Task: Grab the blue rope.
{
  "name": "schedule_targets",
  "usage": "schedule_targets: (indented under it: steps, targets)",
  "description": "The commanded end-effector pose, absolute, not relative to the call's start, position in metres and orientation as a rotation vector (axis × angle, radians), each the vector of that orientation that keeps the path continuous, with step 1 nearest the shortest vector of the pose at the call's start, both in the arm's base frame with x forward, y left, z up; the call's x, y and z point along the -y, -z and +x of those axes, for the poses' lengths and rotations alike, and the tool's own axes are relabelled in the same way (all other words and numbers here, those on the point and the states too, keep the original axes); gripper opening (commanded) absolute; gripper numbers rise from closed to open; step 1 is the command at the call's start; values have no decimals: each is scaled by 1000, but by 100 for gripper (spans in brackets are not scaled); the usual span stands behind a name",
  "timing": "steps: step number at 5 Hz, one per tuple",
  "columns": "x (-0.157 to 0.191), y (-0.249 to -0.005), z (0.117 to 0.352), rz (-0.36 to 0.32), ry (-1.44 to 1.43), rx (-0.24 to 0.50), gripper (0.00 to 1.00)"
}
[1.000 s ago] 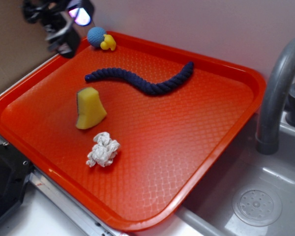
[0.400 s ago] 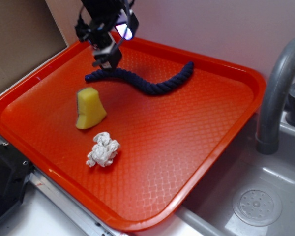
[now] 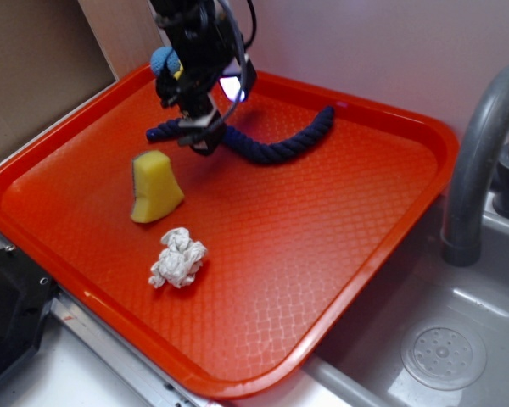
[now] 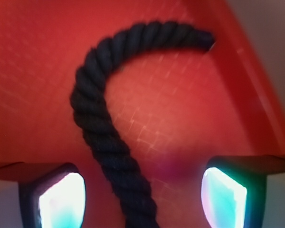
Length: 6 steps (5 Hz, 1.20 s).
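The blue rope (image 3: 280, 144), a thick dark navy twisted cord, lies in a wavy line across the far part of the red tray (image 3: 322, 254). My gripper (image 3: 202, 136) hangs over the rope's left part, low above it, jaws open. In the wrist view the rope (image 4: 97, 118) runs up between my two lit fingertips (image 4: 61, 199) and curls right to its end near the tray rim. My gripper (image 4: 142, 199) stands astride it, not touching it that I can see.
A yellow sponge (image 3: 155, 186) stands just near-left of the gripper. A crumpled white paper (image 3: 178, 259) lies nearer. A light-blue ball (image 3: 163, 61) sits at the tray's far rim behind the arm. A grey tap (image 3: 479, 153) and sink (image 3: 445, 352) are to the right.
The gripper has come from the tray's far left corner, right and down, to sit low over the rope's left part. The rope has not moved.
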<state>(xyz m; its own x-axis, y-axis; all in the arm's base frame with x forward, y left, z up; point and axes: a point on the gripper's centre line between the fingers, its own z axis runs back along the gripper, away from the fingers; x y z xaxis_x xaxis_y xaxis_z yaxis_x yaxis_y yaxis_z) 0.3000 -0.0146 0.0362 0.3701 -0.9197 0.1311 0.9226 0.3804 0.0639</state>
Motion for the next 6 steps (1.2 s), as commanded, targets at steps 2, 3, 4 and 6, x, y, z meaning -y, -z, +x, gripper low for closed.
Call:
schedule_targets:
  steps: [2,3,4,6]
  targets:
    - [28,-31,295,-57,1374,217,100]
    - [28,-26,293,-43,1399,198,0]
    - [24,-28,291,-39,1412,230,0]
    - [22,-23,291,-36,1394,218,0]
